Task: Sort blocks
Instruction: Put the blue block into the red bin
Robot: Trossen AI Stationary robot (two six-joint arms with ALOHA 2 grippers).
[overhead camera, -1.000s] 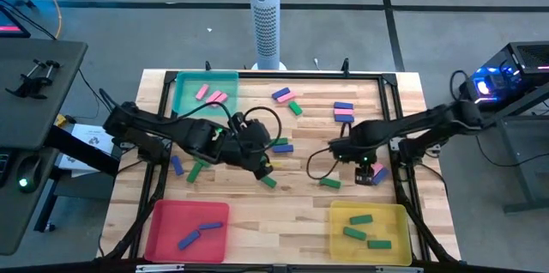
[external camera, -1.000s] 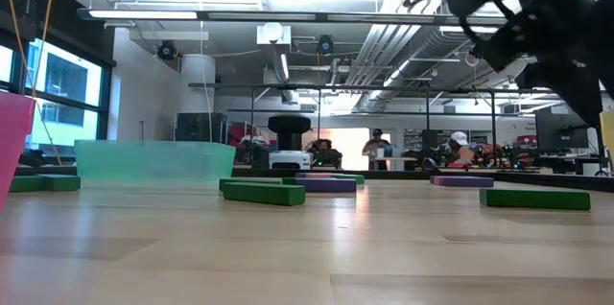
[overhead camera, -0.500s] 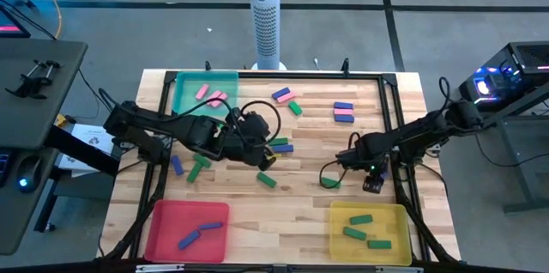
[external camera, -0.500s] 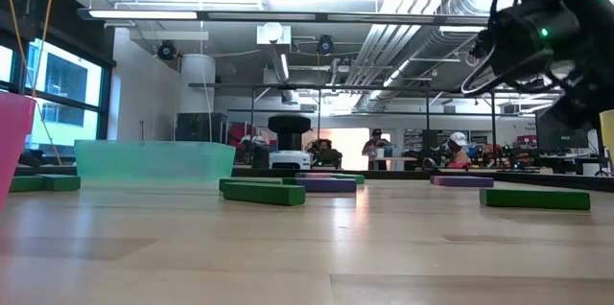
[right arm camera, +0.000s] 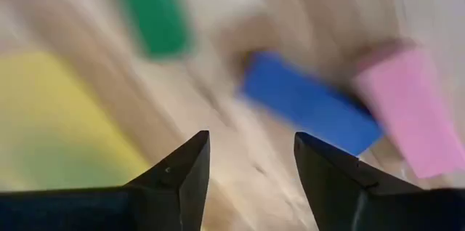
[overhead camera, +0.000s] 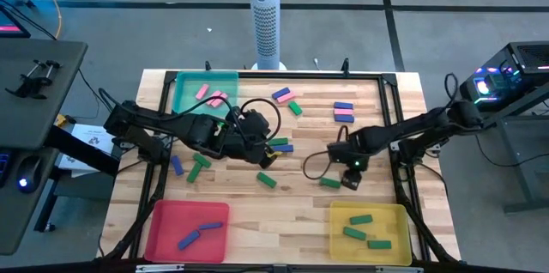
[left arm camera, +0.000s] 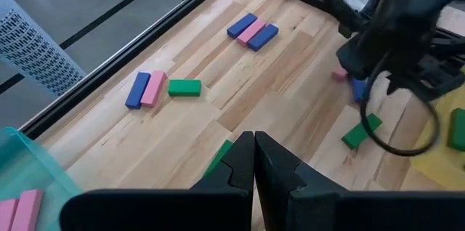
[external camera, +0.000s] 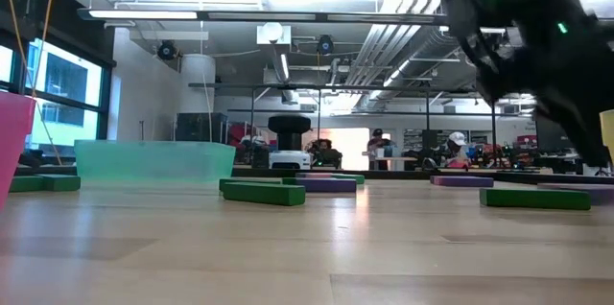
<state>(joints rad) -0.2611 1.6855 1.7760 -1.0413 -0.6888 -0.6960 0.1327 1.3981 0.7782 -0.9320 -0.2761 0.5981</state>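
While my right pincer [right arm camera: 251, 180] hangs spread and empty over the pale plank table [overhead camera: 300, 213], its dark wedge fingers [right arm camera: 178, 176] frame a blue block [right arm camera: 312, 104] and a pink block [right arm camera: 407, 111] lying close together, long axes at an angle. A green block [right arm camera: 152, 9] lies just beside the yellow tray [right arm camera: 65, 122]. My left pincer [left arm camera: 253, 169] sits mid-table, fingers pressed together, empty. Flat matte blocks [overhead camera: 283, 97] scatter across the wood; some lie in the teal tray [overhead camera: 184, 93], red tray [overhead camera: 167, 226] and yellow one. No writing legible.
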